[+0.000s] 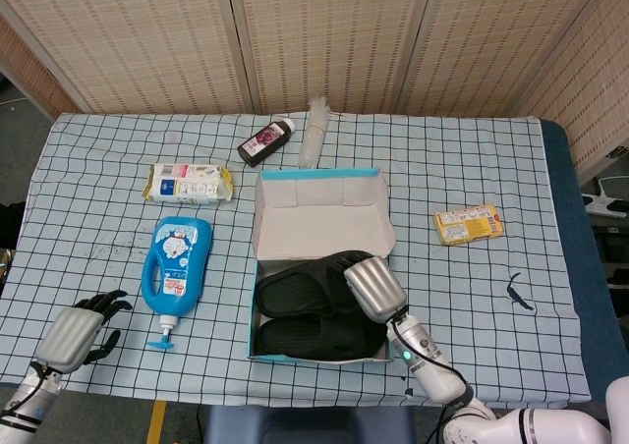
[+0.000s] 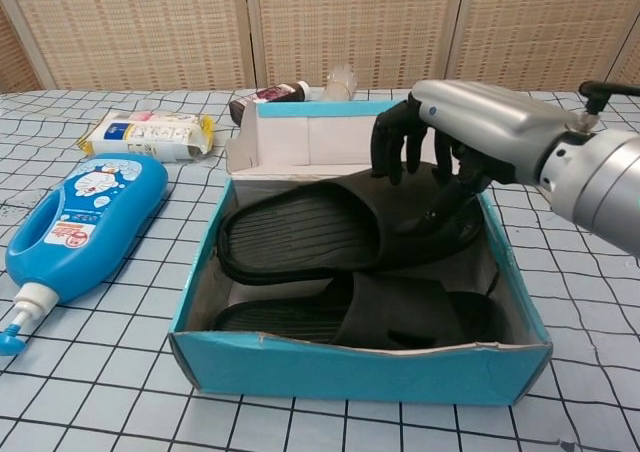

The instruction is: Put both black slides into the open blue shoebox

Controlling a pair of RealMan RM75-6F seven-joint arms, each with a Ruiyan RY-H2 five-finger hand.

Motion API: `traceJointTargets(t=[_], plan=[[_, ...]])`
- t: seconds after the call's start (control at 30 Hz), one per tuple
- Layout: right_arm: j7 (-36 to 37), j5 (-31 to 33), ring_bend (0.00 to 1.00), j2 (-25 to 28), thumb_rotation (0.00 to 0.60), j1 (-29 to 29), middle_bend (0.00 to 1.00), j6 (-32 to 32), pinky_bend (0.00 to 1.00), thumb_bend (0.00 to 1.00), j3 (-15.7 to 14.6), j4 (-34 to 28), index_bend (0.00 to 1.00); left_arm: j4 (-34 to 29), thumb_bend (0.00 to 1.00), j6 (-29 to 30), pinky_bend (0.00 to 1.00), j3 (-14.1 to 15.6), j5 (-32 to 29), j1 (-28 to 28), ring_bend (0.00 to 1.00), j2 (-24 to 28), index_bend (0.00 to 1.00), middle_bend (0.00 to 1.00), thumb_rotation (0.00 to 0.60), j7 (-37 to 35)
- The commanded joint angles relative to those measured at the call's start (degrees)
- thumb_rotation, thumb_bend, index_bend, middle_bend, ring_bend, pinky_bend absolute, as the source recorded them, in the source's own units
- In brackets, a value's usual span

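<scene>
Both black slides (image 2: 330,262) lie side by side inside the blue shoebox (image 2: 350,372), long axes left-right; right hand (image 2: 455,137) is down on the far one, fingers closing on its strap; left hand (image 1: 79,331) well apart.

Checkered table (image 1: 462,159), shoebox (image 1: 319,187), blue bottle (image 1: 177,257), packets (image 1: 189,182)

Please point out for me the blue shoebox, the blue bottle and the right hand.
blue shoebox (image 2: 360,377), chest view, on its near front wall.
blue bottle (image 2: 85,217), chest view, on its labelled body.
right hand (image 2: 470,132), chest view, on its silver back.
</scene>
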Motion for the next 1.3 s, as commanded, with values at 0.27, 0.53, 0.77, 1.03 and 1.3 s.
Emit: traceJointTargets(t=[0.27,0.53,0.77,1.03,1.3], plan=[[-1.5,2.5,0.51,-1.9,0.6,0.3,0.57,0.0,0.64,0.15,-0.7,4.2,0.62,-0.1,0.47,-0.4,0.38,0.1,-0.2,-0.1,0.24,0.0,0.31,0.18,0.6,0.3],[-1.2,3.1,0.51,-2.9,0.6,0.5,0.57,-1.0,0.64,0.15,-1.9,6.3,0.62,-0.2,0.47,-0.3,0.38,0.1,-0.1,-0.1,0.24,0.1,0.31,0.18,0.6,0.1],[-0.2,3.0,0.51,-3.3,0.6,0.3,0.57,-2.0,0.64,0.15,-3.3,7.8,0.62,-0.2,0.47,-0.3,0.38,0.1,-0.1,-0.1,0.24,0.2,0.31,0.18,0.6,0.0],[0.5,3.9,0.51,-3.3,0.6,0.4,0.57,-4.0,0.64,0.15,-4.8,9.0,0.62,-0.3,0.47,-0.4,0.38,0.1,-0.3,-0.1,0.24,0.3,0.31,0.18,0.6,-0.2],[1.8,3.1,0.51,-2.4,0.6,0.2,0.57,-3.5,0.64,0.15,-4.7,8.3,0.62,-0.3,0.47,-0.5,0.38,0.2,-0.2,-0.1,0.24,0.3,0.31,0.19,0.6,-0.2]])
